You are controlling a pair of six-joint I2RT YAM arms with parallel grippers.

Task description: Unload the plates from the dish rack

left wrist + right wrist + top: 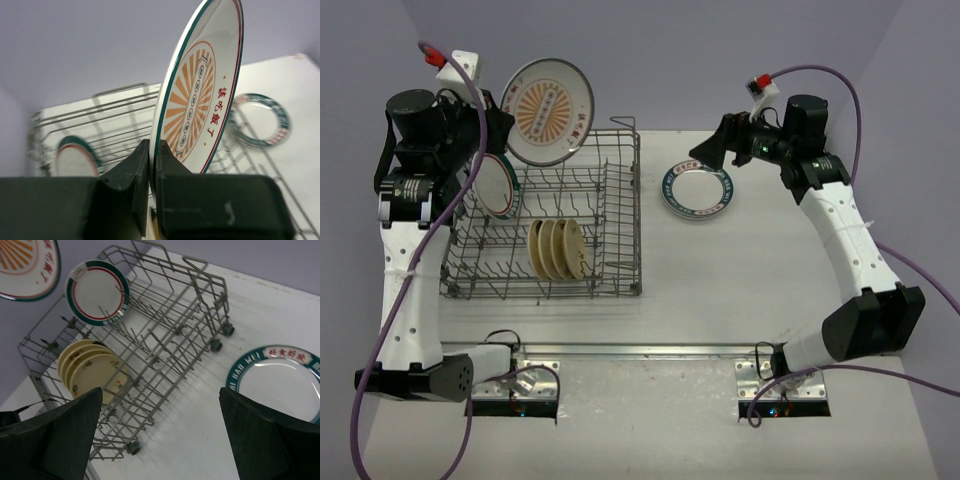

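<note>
My left gripper [153,150] is shut on the left rim of a white sunburst plate [200,100]. It holds this plate [548,110] tilted in the air above the back left of the dish rack [620,180]. A white plate with a green-and-red rim [498,187] stands upright at the rack's left end. Four tan plates [557,248] stand together near its front. A green-rimmed plate [697,190] lies flat on the table right of the rack. Beside that plate's far edge hovers my right gripper [715,150], open and holding nothing [160,392].
The grey wire rack [170,340] stands on small wheels and has loop handles at its right end. The white table top [770,300] extends to the right and front. Cables hang off both arms.
</note>
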